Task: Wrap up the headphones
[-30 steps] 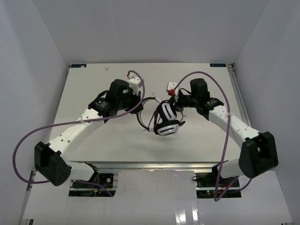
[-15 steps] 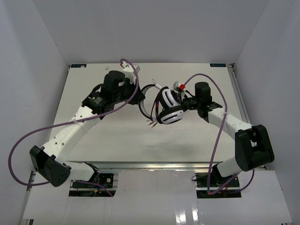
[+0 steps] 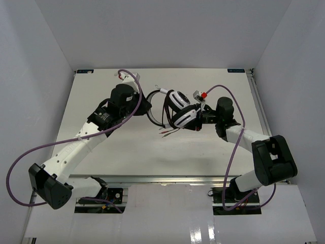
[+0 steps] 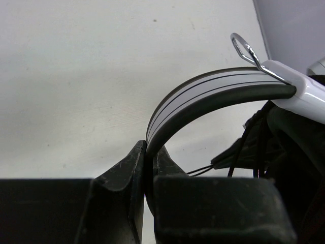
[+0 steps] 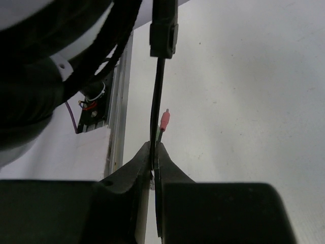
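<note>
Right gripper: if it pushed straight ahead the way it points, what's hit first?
The right gripper, shut on the thin cord, points at the headphones' earcups; likely those first, though depth is unclear.

The left gripper (image 4: 150, 152) fills the bottom of the view, its two black fingers (image 4: 122, 173) pressed together on the middle of the headphones' headband. From that pinch the headband curves up and over to the right, clear of the white table (image 4: 76, 76) behind it. Its outer face is pale grey with thin dark lines along it, and its inner face is dark. At the band's right end sits a white slider piece (image 4: 299, 89), with a bent metal wire loop (image 4: 246, 51) sticking out above it. Below the slider, thin black cord (image 4: 254, 134) hangs in tangled strands against a dark, blurred mass at the right edge. A grey wall (image 4: 294, 25) shows in the top right corner.
</note>
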`<state>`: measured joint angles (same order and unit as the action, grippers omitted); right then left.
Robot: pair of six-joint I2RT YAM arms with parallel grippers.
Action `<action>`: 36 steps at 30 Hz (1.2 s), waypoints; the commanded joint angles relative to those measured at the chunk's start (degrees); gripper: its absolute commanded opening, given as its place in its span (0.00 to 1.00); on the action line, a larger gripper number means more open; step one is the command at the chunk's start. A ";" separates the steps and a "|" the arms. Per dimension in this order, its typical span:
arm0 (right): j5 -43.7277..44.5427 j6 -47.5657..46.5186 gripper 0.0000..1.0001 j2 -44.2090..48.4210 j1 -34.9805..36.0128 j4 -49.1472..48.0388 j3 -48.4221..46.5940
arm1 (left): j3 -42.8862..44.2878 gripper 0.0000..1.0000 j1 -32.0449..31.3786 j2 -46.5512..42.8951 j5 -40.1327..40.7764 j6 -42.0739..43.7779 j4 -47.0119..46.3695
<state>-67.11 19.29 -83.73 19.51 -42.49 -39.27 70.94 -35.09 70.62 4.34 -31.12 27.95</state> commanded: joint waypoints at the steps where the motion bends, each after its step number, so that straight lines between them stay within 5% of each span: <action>1: 1.84 4.03 0.08 -1.38 -0.08 -3.29 3.82 | -5.66 0.00 3.98 -3.17 10.06 -12.04 -10.15; 9: 7.05 16.68 0.08 -13.94 -0.02 -14.54 1.88 | -13.06 0.00 10.79 5.51 5.23 -24.49 -13.30; 17: 5.67 29.61 0.08 -31.36 -0.08 -28.16 -4.20 | -7.75 0.00 12.06 19.04 2.53 -32.53 -11.90; 26: 10.57 22.50 0.12 -34.39 -1.80 -17.96 -5.12 | 3.45 0.00 12.15 36.53 1.02 -33.07 -7.12; 29: 11.15 19.22 0.24 -34.11 -2.39 -12.76 -5.81 | 5.44 0.00 12.15 38.57 0.93 -31.91 -7.05; 36: 12.15 3.06 0.54 -27.25 -5.06 10.36 -7.05 | 5.42 0.46 12.15 38.43 -0.15 -27.50 -6.86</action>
<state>-55.55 35.53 -117.16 16.23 -49.18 -44.25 74.73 -23.31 112.09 4.26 -59.52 23.46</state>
